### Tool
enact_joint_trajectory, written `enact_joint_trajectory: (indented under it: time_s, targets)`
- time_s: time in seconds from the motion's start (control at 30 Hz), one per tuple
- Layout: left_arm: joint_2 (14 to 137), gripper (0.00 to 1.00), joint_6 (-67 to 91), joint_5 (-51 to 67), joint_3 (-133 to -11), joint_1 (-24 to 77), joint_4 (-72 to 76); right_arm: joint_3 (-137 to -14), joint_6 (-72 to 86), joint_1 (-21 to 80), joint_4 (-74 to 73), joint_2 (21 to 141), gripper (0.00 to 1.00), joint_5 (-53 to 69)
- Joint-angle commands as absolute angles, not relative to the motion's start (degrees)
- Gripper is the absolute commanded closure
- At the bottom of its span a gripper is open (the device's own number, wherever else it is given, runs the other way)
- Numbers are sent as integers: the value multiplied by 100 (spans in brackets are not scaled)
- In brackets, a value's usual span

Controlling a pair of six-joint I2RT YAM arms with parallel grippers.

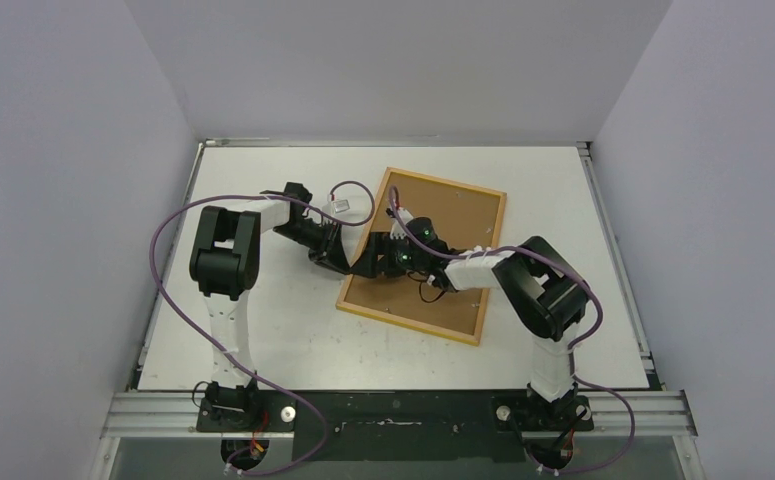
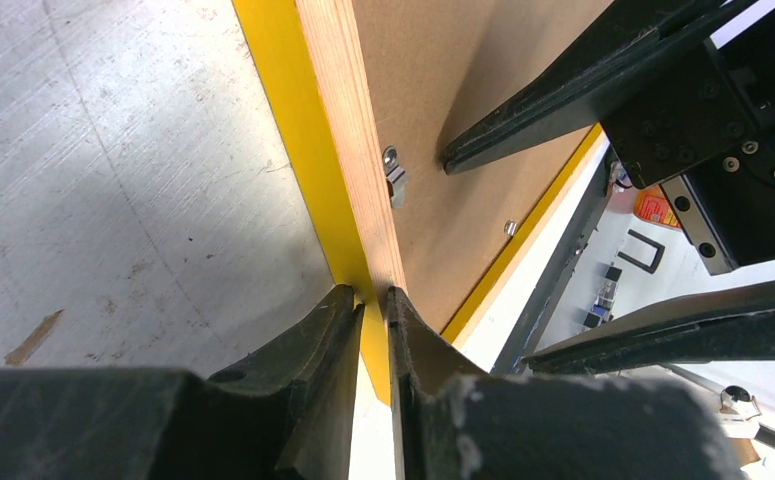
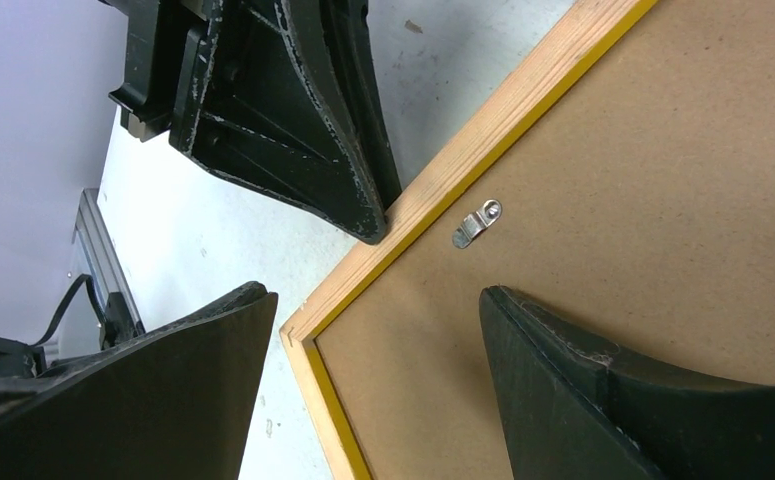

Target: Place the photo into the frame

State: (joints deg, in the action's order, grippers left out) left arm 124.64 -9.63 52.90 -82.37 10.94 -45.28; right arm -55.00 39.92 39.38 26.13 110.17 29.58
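Frame [image 1: 408, 323] is laid face down on the table [image 1: 263, 330], right of centre, with its pale wood back up and the brown backing panel [image 1: 453, 215] seated inside. Its left rail is pinched between the nearly closed jaws of the left gripper [image 2: 371, 298]. The right gripper [image 3: 375, 300] is held with jaws spread wide over a frame corner, one finger outside the rail and one over the backing panel, near a metal turn clip [image 3: 476, 224].
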Motion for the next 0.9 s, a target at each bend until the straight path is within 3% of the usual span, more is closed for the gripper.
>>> enact_joint_trajectory:
  time_s: [0.0,0.87]
  targets:
    - [12446,85,-1077,5064,-8367,1158,-4382,-5575,4078,4014,3039,11073,24,2907]
    - [12421,87,-1063,5141,-8310,1169,-4377,-5929,4043,4175,3146,11502,25,2595]
